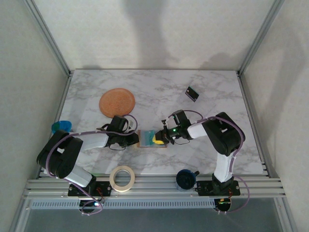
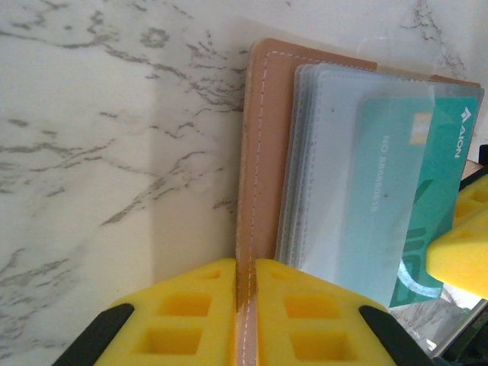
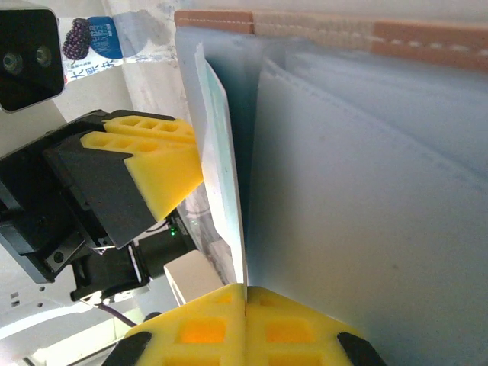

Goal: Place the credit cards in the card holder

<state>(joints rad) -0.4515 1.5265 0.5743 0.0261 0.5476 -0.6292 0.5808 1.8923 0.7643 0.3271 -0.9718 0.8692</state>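
The card holder lies open on the marble between both arms, showing a tan-pink leather edge and clear sleeves. My left gripper is shut on that leather edge, at the holder's left side. A teal credit card sits partly inside a clear sleeve, its right end sticking out. My right gripper is shut on that card's thin edge, at the holder's right side. A dark credit card lies alone at the back right.
A round orange-brown disc lies behind the left arm. A tape roll and a dark blue round object sit at the near edge, and a blue item at the far left. Metal frame posts bound the table.
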